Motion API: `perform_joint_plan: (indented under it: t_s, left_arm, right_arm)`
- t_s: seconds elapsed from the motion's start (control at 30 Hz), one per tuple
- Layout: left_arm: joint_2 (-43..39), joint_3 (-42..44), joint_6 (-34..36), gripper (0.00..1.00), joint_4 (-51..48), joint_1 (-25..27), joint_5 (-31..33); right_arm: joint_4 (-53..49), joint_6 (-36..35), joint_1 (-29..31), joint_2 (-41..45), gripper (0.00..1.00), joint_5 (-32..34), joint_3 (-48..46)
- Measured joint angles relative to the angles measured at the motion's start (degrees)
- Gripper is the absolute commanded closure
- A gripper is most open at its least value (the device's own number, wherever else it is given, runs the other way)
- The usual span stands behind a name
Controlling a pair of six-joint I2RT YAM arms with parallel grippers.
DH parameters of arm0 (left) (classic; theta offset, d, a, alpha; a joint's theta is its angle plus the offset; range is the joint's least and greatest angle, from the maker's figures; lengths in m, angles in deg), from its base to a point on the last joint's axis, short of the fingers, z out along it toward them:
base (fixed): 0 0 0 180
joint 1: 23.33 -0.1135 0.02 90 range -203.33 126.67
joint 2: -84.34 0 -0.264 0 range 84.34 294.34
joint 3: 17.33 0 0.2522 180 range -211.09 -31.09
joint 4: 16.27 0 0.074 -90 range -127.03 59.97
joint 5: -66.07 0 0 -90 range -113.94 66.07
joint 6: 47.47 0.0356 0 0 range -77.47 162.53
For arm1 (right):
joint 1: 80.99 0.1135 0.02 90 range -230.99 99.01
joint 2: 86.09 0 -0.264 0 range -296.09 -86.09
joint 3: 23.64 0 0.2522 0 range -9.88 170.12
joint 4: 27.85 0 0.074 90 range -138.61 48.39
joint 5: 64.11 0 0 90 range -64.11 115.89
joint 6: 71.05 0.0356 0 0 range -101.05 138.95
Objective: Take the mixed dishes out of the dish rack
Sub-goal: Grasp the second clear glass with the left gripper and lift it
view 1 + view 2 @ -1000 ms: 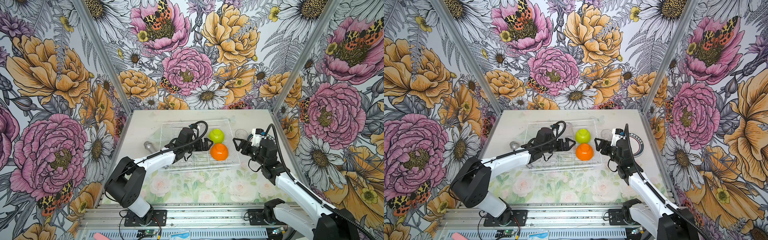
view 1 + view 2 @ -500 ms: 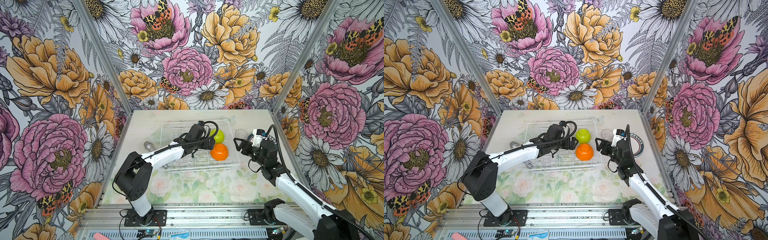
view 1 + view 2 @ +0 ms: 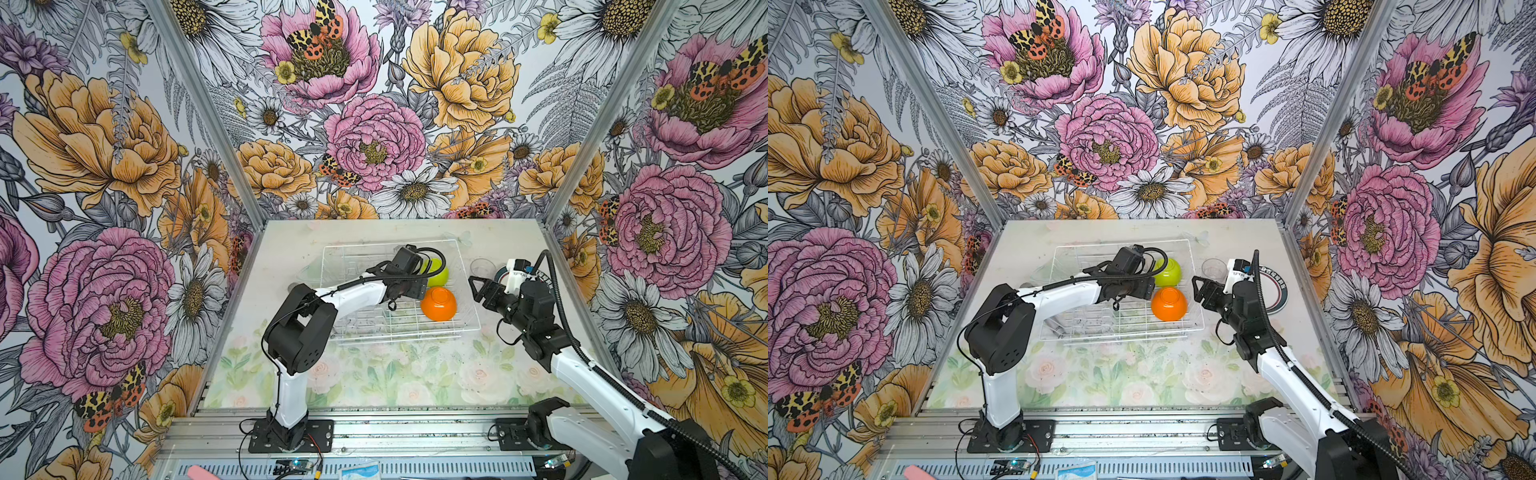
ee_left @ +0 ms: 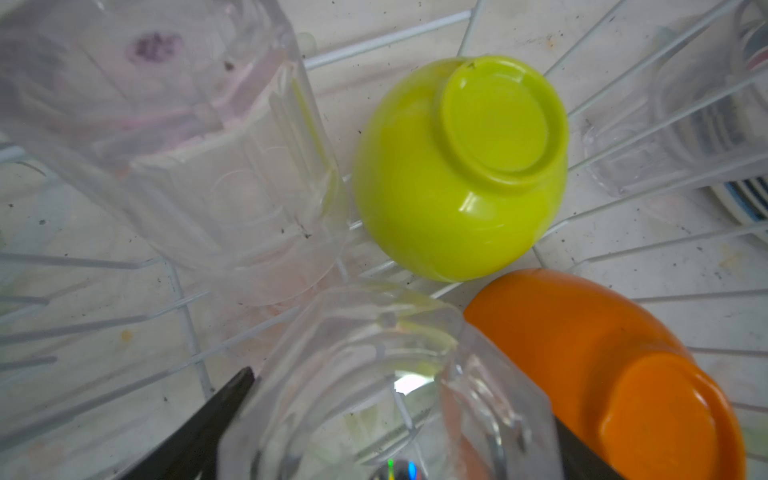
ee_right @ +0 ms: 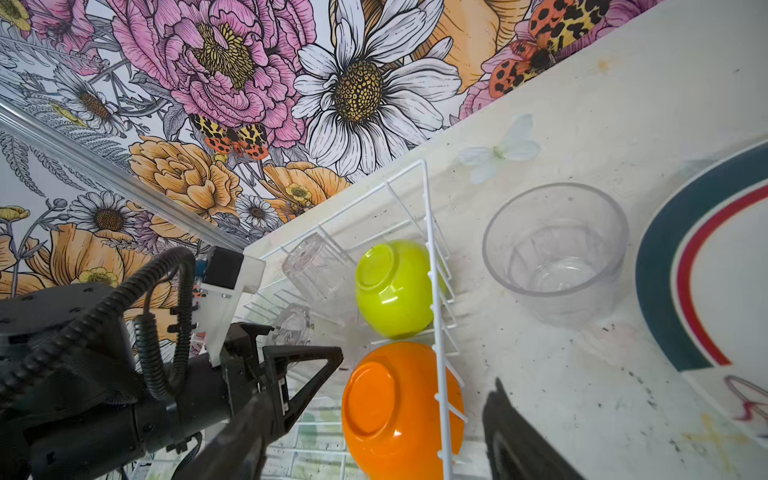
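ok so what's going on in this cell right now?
Unloading the rack, partway through. The left gripper is in the rack, fingers either side of a tumbler; grip unconfirmed. A second tumbler, plus the green bowl and orange bowl, each upside down, are also inside. The right gripper hovers open and empty beside the rack. A third tumbler and a plate sit on the table.

The lime-green bowl [image 3: 438,275] and orange bowl [image 3: 439,304] contrast with the white dish rack [image 3: 399,322].
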Motion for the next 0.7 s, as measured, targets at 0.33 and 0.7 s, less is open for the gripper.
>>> perform_joint_plan:
  t_s: [0.33,0.7]
  left_arm:
    - [-0.3,-1.4,2.1,0.42,-1.0,0.3,3.1]
    - [-12.6,2.8,-0.5,0.44,-2.0,-2.2,-2.4]
  right_arm:
    - [0.1,1.0,0.5,-1.4,0.20,0.1,0.0]
    - [0.2,-0.2,2.4,-1.5,0.20,-0.1,0.0]
